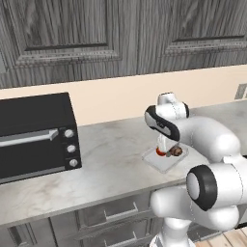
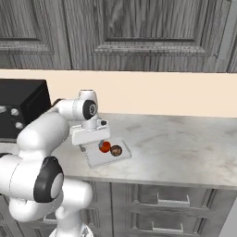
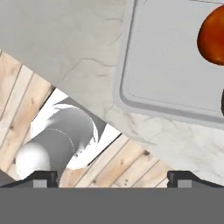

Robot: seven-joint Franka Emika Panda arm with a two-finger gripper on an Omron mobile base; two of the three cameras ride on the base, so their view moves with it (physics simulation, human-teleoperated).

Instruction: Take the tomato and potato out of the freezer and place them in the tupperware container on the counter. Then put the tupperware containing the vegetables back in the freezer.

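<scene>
From the left base view, the tub (image 1: 166,159) sits near the front edge of the worktop (image 1: 106,159), well to the right of the black toaster oven (image 1: 34,137). The tomato (image 1: 160,152) and potato (image 1: 177,152) already lie side by side inside it, so the loading step looks done. The end effector (image 1: 163,144) hangs low over the tub's left side, close by the tomato, the arm partly covering it.

From the right base view, the tub (image 2: 106,152) lies skewed to the worktop's front edge (image 2: 176,183), with the tomato (image 2: 105,146) and potato (image 2: 115,150) just beside each other toward its far side. The end effector (image 2: 90,143) stands over the tub's near left part, probably placed to take hold of the rim.

In the hand view, the fingers (image 3: 41,178) stand spread wide apart with nothing between them. The tub's rounded corner (image 3: 124,98) lies ahead, the tomato (image 3: 213,37) at the upper right; floorboards (image 3: 17,109) show beyond the worktop's front edge. The tub has yet to be lifted toward the freezer.
</scene>
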